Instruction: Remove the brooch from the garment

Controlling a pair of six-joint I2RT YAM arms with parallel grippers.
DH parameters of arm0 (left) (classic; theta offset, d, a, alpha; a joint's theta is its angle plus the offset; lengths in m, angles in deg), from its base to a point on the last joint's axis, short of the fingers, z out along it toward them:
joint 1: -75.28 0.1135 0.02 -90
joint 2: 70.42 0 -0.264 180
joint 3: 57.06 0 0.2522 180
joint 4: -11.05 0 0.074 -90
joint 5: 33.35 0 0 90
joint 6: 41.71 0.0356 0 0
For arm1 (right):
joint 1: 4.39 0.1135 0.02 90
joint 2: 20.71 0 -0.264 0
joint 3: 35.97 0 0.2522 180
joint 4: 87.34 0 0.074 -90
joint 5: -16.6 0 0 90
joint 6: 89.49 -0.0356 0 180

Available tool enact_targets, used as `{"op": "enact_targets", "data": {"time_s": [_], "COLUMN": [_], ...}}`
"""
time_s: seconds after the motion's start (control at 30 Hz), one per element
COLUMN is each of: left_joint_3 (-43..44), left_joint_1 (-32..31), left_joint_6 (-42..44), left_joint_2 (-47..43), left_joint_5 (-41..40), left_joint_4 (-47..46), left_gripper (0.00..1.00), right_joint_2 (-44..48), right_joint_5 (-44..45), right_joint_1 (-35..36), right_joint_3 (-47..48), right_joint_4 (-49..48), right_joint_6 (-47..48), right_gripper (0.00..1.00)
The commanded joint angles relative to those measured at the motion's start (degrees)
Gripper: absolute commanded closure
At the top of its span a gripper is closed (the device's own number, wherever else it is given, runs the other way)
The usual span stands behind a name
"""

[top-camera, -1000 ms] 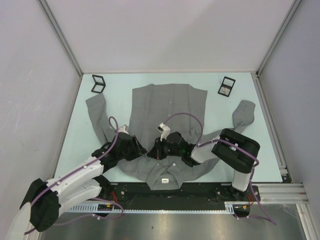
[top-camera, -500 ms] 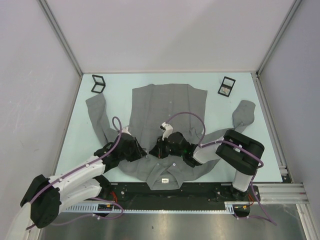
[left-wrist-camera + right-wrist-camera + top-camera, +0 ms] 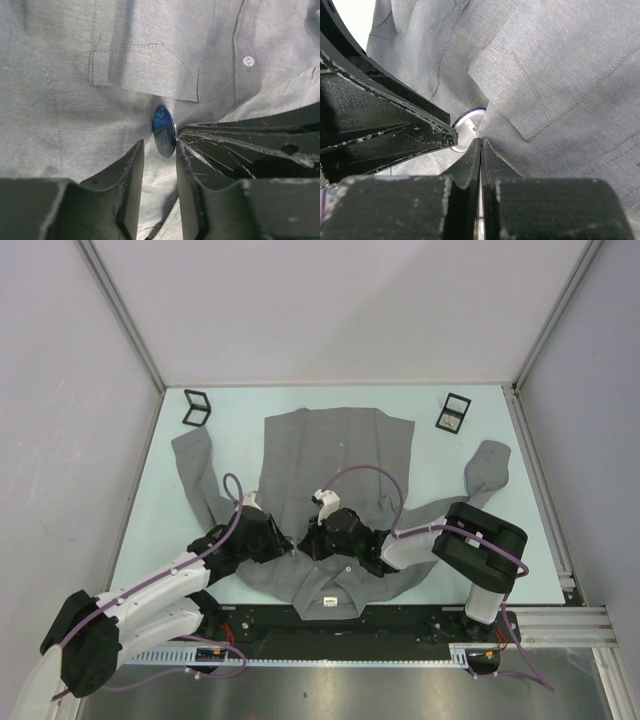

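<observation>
The brooch [image 3: 465,131] is plainly visible (at the left gripper's fingertips).

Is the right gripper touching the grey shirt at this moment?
Touching. The right wrist view shows the right gripper, fingers shut, pressed tip-first into the grey shirt fabric beside the brooch.

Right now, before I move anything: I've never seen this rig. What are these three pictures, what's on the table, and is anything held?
Two robot arms, each ending in a two-finger gripper, work over a table. The overhead picture looks down from behind them; the other two come from a camera on each wrist, looking along its own fingers. A grey shirt lies flat, collar towards the arms, with small black boxes near the far corners. The brooch, a round blue disc, sits by the chest pocket. The left gripper is open, the brooch right at its tips. The right gripper is shut, apparently pinching shirt fabric beside it.
</observation>
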Motion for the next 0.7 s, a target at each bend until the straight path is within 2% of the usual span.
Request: {"op": "enact_targets", "data": {"time_s": [0.0,0.67], "left_joint_3": [2.18,5.17], "left_joint_1": [-0.35,-0.35], "left_joint_6": [-0.40,-1.20], "left_joint_2": [0.16,5.34], "left_joint_5": [-2.09,-4.90], "left_joint_4": [0.90,-0.59], "left_gripper": [0.62,0.64], "right_joint_2": [1.28,0.05], "right_joint_5": [4.36,6.91], "right_joint_1": [1.13,2.98], "right_joint_3": [2.53,4.99], "right_joint_4": [1.26,3.90], "right_joint_6": [3.05,5.78], "right_gripper": [1.00,1.00]}}
